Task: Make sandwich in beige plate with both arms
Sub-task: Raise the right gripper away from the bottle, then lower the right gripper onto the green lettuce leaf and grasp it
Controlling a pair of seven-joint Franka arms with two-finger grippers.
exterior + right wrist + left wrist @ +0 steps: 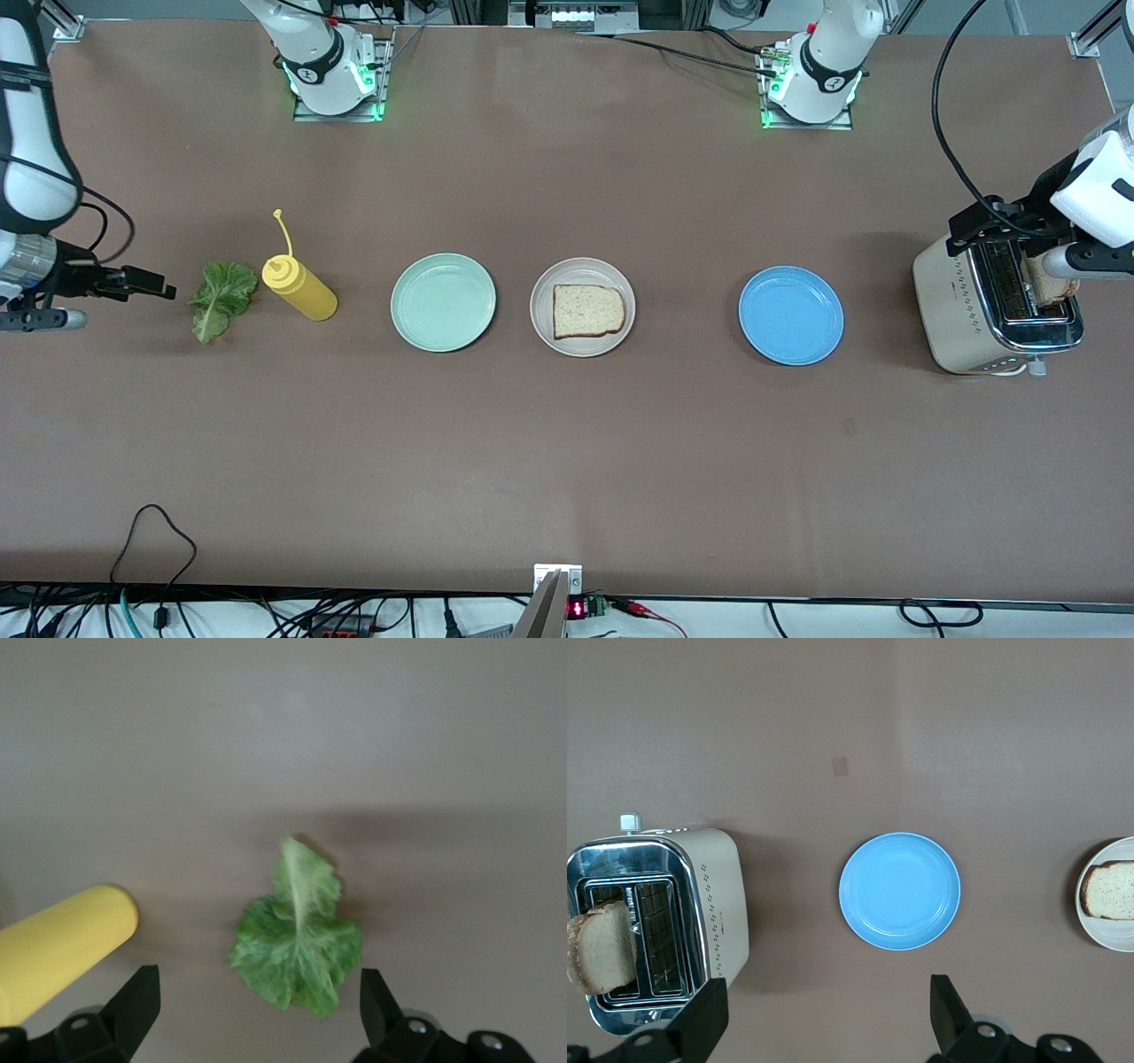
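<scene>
Even bright light, soft shadows; lettuce [297, 935] blurred

The right arm enters from the right arm's end of the counter, its white forearm hanging down and the wrist bent so the black right end effector [146, 285] points nearly straight down, fingers aimed at the counter. In the right wrist view its two black fingers [133, 1008] stand spread wide apart with nothing between them.

The left arm comes in at its own end, its white wrist housing up high and the left end effector [1059, 263] angled downward below it. In the left wrist view its fingers [950, 1010] are likewise spread wide, gripping nothing.
</scene>
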